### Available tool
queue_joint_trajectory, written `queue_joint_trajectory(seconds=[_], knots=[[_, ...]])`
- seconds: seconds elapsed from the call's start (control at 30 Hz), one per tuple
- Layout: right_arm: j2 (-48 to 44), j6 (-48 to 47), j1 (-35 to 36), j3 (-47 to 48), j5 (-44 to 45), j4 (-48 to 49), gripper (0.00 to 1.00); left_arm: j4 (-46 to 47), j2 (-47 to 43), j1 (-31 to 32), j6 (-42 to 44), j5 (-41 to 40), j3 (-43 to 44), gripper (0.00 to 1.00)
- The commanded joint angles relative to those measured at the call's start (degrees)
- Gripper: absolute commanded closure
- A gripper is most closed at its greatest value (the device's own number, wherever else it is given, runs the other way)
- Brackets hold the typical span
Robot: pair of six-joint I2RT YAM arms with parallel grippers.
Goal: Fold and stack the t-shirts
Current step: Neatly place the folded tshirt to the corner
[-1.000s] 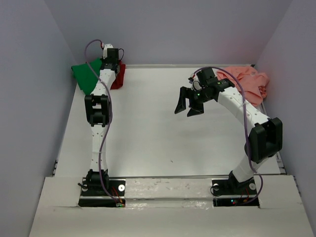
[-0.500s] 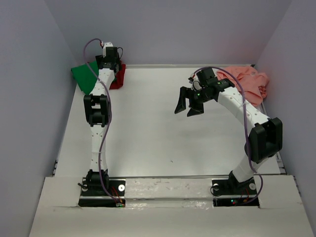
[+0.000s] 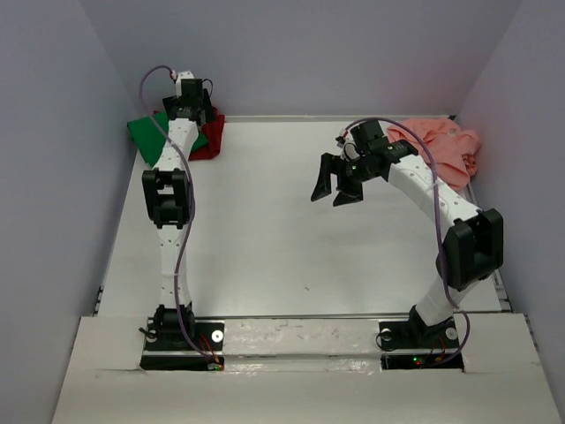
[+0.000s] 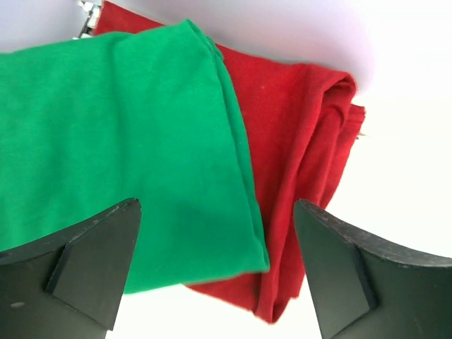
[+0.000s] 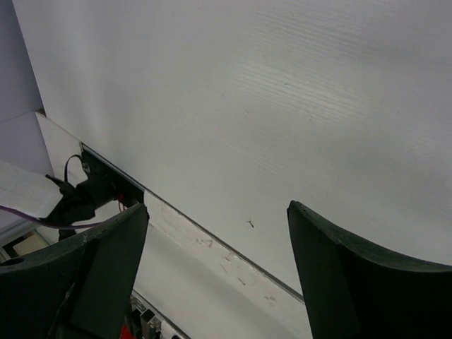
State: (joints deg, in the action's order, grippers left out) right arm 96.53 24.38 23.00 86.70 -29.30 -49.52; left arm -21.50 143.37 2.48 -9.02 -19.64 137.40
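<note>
Your green t-shirt (image 4: 120, 141) lies folded on top of folded dark red t-shirt (image 4: 304, 141) at far left corner of table (image 3: 265, 238); red edge shows past green on one side. Salmon pink t-shirt (image 3: 446, 146) is crumpled at far right corner. Your left gripper (image 4: 215, 212) is over stack, jaws wide apart, holding nothing. Your right gripper (image 3: 338, 187) is above mid-table, apart from pink shirt, jaws spread, empty.

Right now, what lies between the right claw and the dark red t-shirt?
Only bare white table separates the right claw and the dark red t-shirt, as the top view shows.
</note>
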Motion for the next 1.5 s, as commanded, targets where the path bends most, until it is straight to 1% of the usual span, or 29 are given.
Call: queue_joint_trajectory(seconds=[0.0,0.13,0.2,0.23,0.3,0.33,0.4,0.5,0.63,0.7,0.73,0.8,0.93,1.03,1.47], knots=[[1.29,-0.91,0.55,3.39,0.73,4.07,0.14,-3.89,-10.56,0.5,-3.11,4.35,-3.44,0.01],[2.43,-1.0,0.55,4.18,0.38,5.3,0.14,-7.49,-16.88,2.7,-4.34,1.71,-9.94,0.01],[2.87,-1.27,0.55,4.53,1.17,5.4,0.14,-9.08,-19.08,3.05,-5.83,1.88,-12.5,0.01],[3.13,-1.7,0.55,4.53,1.61,5.4,0.14,-10.13,-21.53,3.4,-6.1,2.67,-15.38,0.01],[2.96,-2.32,0.55,4.53,4.58,5.22,0.13,-11.72,-24.09,3.58,-7.06,3.81,-19.34,0.01],[2.79,-2.58,0.55,4.45,5.47,5.22,0.13,-12.34,-26.45,3.76,-7.33,4.78,-20.5,0.01],[2.7,-3.2,0.55,4.1,6.88,5.31,0.13,-14.0,-28.49,3.93,-8.47,4.79,-22.43,0.01],[1.82,-3.55,0.55,3.14,7.06,6.62,0.12,-16.2,-33.14,4.55,-9.88,4.17,-27.61,0.01],[1.38,-3.37,0.55,3.3,6.45,8.82,0.12,-17.09,-42.18,4.81,-11.63,2.77,-37.88,0.01],[1.64,-3.55,0.55,3.57,6.1,9.26,0.12,-17.61,-45.18,4.81,-12.6,2.24,-42.28,0.01],[1.56,-3.73,0.55,3.74,6.01,9.44,0.12,-17.88,-47.89,4.81,-13.04,2.15,-43.44,0.01],[1.29,-4.08,0.55,3.66,5.92,10.05,0.12,-18.49,-50.54,4.81,-14.01,2.06,-46.5,0.01],[0.68,-4.43,0.55,3.22,5.57,11.02,0.12,-18.93,-57.04,4.9,-15.24,3.55,-50.55,0.01],[0.33,-4.52,0.55,3.04,5.04,11.37,0.12,-18.59,-60.04,4.9,-15.86,4.08,-53.11,0.01],[-2.22,-3.73,0.55,0.32,3.72,13.22,0.12,-19.72,-62.16,4.9,-16.38,3.91,-53.03,0.01]])
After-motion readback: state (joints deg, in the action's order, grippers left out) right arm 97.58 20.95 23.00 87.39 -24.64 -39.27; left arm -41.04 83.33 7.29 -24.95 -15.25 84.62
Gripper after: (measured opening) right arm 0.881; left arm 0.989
